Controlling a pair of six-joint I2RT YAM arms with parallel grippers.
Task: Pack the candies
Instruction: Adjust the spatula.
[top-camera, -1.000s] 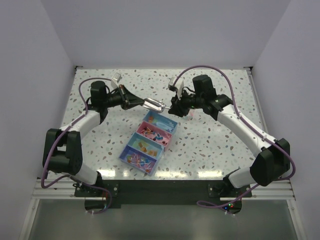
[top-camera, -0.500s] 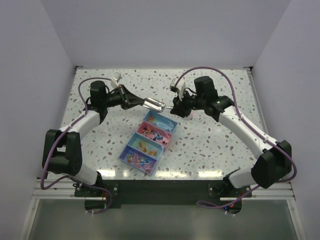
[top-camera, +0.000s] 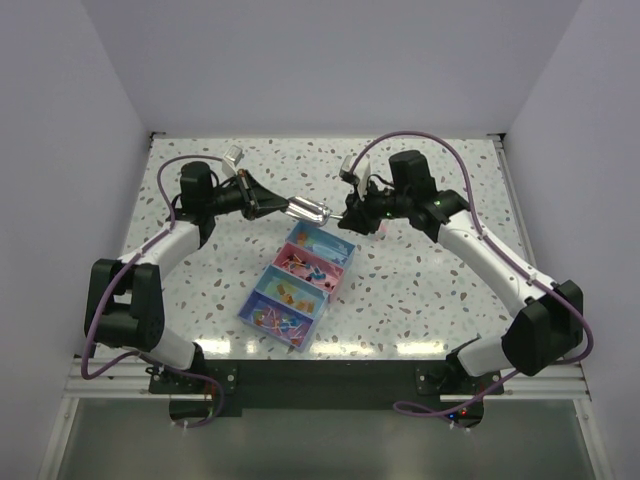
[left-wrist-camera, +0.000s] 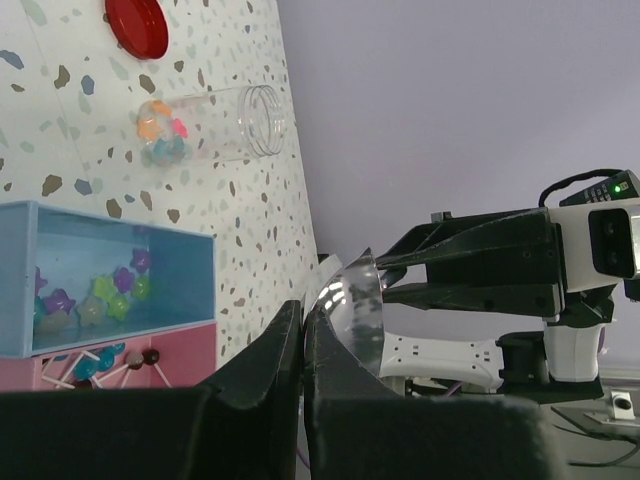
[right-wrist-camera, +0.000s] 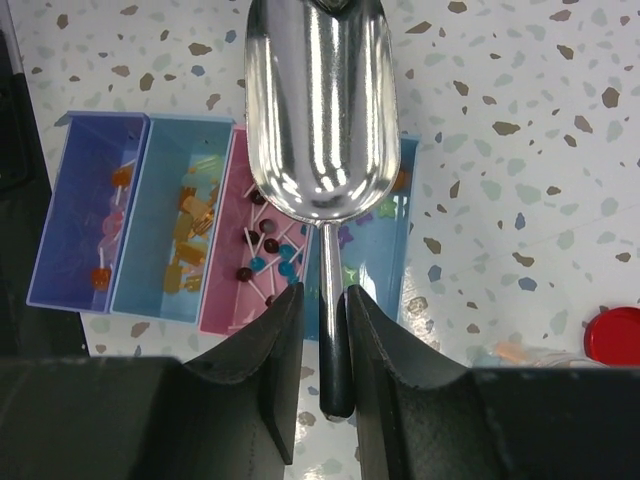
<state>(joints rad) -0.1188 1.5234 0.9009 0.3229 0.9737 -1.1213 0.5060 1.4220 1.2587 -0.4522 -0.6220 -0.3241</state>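
One plastic tray (right-wrist-camera: 100, 118), centre, nearest the arm bases, four rectangular compartments: violet, light blue, pink, light blue. The candies (right-wrist-camera: 190, 228) lie in all four, tiny, mixed colours, some on sticks. Above the tray's far end, one shiny metal scoop (right-wrist-camera: 315, 110), rounded bowl, thin handle. Left gripper (left-wrist-camera: 303, 315) jaws fully closed, pinching the scoop's bowl rim. Right gripper (right-wrist-camera: 322, 295) jaws part-open, straddling the handle; can't tell if clamped. Further right, one clear jar (left-wrist-camera: 215, 125) on its side, a few candies inside, and one round red lid (left-wrist-camera: 137, 25).
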